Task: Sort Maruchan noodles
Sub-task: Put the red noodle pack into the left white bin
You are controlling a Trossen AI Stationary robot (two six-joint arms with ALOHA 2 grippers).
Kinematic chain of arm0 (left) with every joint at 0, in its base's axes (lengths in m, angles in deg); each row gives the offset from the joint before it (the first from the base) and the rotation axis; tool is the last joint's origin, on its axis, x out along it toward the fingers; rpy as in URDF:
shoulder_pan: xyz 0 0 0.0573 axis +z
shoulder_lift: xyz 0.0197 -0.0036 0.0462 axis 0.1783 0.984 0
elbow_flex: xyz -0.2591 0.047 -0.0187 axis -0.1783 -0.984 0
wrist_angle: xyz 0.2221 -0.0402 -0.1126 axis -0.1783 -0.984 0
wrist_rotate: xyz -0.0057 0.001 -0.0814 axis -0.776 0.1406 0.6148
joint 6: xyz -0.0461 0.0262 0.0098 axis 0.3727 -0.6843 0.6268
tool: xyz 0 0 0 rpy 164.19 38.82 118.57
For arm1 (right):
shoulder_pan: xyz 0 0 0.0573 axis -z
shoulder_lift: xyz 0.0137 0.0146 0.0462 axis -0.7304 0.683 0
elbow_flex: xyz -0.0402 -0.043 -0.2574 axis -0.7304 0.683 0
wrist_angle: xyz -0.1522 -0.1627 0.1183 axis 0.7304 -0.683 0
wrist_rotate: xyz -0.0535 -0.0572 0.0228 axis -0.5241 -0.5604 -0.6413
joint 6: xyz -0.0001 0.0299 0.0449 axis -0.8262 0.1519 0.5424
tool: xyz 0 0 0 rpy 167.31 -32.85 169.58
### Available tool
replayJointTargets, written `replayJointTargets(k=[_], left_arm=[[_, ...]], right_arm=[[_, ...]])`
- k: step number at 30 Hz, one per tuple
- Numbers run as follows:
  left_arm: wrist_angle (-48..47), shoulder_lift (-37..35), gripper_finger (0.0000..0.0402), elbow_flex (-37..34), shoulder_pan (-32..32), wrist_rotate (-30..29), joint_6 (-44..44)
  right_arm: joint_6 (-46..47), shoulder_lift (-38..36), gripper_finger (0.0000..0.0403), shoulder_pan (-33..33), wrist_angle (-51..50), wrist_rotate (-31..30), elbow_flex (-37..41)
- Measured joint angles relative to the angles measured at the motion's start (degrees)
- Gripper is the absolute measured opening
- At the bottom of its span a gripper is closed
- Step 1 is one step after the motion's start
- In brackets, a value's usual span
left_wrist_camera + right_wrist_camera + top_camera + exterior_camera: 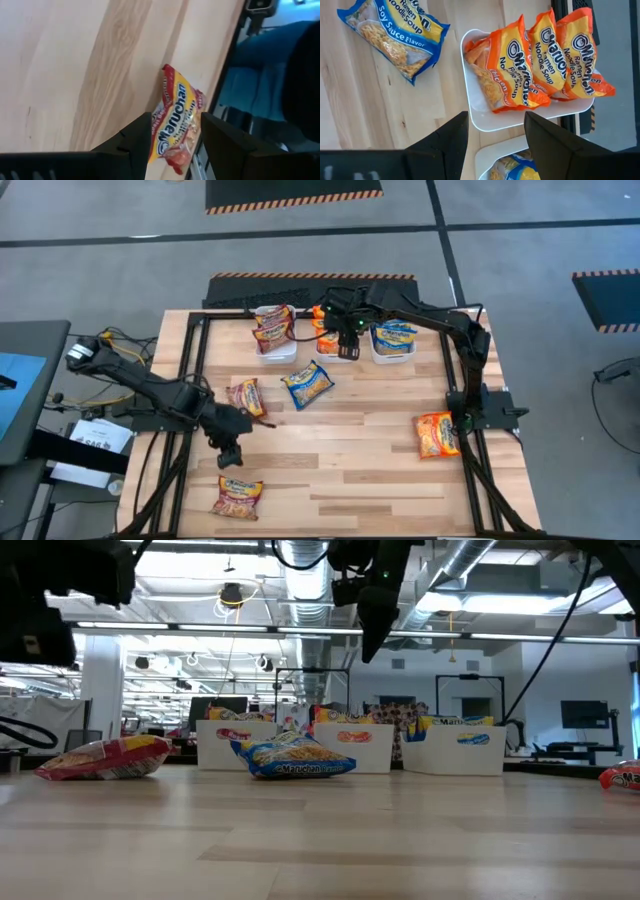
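Loose Maruchan noodle packets lie flat on the wooden table: a maroon packet point(238, 498) near the front left, a second maroon packet point(247, 397), a blue packet point(307, 384) and an orange packet point(437, 434) at the right. My left gripper point(230, 455) hovers open above the table, just short of the front maroon packet point(177, 127), which shows ahead between its fingers. My right gripper point(347, 352) hangs open over the middle bin point(470, 105), where orange packets point(540, 60) lie.
Three white bins stand in a row at the far edge: the left bin point(272, 345) with maroon packets, the middle bin point(327, 348) with orange ones, the right bin point(393, 355) with blue ones. Black frame rails point(190, 380) run along the table's sides.
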Motion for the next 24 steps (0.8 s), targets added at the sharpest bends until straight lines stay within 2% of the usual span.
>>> replayJointTargets(k=[4,14,24], left_arm=[[1.0,1.7,0.0155,-1.2,-3.2,-3.8,2.0],[11.6,14.3,0.0155,-1.3,-9.1,-2.8,1.1],[21.9,24.5,0.0155,-1.3,-11.5,3.2,2.2]], right_arm=[[0.8,0.0,0.0216,0.0,0.1,0.0,0.0],[0.9,0.0,0.0216,0.0,0.1,0.0,0.0],[0.9,0.0,0.0216,0.0,0.1,0.0,0.0]])
